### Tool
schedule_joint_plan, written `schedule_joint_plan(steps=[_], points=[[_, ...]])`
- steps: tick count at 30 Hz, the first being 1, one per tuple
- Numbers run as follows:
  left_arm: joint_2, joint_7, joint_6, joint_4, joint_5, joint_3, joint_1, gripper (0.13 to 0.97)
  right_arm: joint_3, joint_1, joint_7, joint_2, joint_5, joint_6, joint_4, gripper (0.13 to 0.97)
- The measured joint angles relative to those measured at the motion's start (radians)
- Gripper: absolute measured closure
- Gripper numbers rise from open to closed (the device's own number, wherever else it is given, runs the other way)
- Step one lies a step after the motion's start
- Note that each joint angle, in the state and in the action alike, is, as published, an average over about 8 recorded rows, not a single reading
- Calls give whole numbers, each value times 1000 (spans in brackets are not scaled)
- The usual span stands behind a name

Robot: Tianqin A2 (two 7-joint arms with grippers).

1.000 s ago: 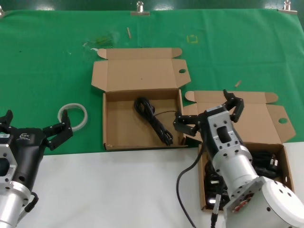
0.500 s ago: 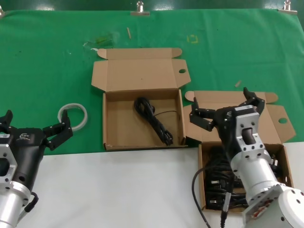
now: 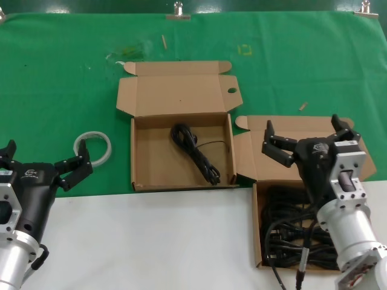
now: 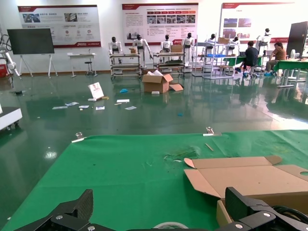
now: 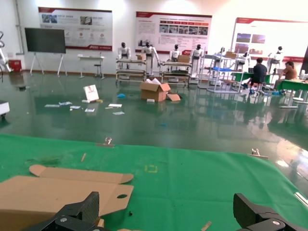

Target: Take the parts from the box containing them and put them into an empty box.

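**Right arm returning over the source box, jaws empty**

The right gripper [image 3: 309, 139] is hovering with its fingers spread wide and nothing between them, above the far edge of the box containing them [image 3: 259, 241], which is sitting at about 4 o'clock from the centre of the head view. A tangle of black cables [image 3: 290, 232] is filling that box. A second ago the same gripper was sitting over the near right corner of the other box; half a second ago it was midway across; it is now fully over the source box lid. This is reading as the return leg of a transfer cycle, with the next pick about to begin.

The receiving box [image 3: 151, 172], lying just beside the source box at its 10 o'clock, is no longer an empty box: one black cable [image 3: 193, 152] is resting inside it, unmoved across all three head frames.

The left gripper [image 3: 42, 164] is waiting at 8 o'clock, fingers apart and empty, in the same place throughout. A white ring [image 3: 93, 147] is lying on the green mat [image 3: 60, 72] just beyond it.
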Motion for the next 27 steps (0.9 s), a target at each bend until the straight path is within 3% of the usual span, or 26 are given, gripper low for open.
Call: schedule_joint_plan(steps=[15, 27], points=[[0, 0, 0, 0, 0, 0, 0, 132, 124, -73, 264, 0, -182, -118, 27, 129], [0, 0, 0, 0, 0, 0, 0, 132, 140, -82, 298, 0, -205, -133, 31, 129]])
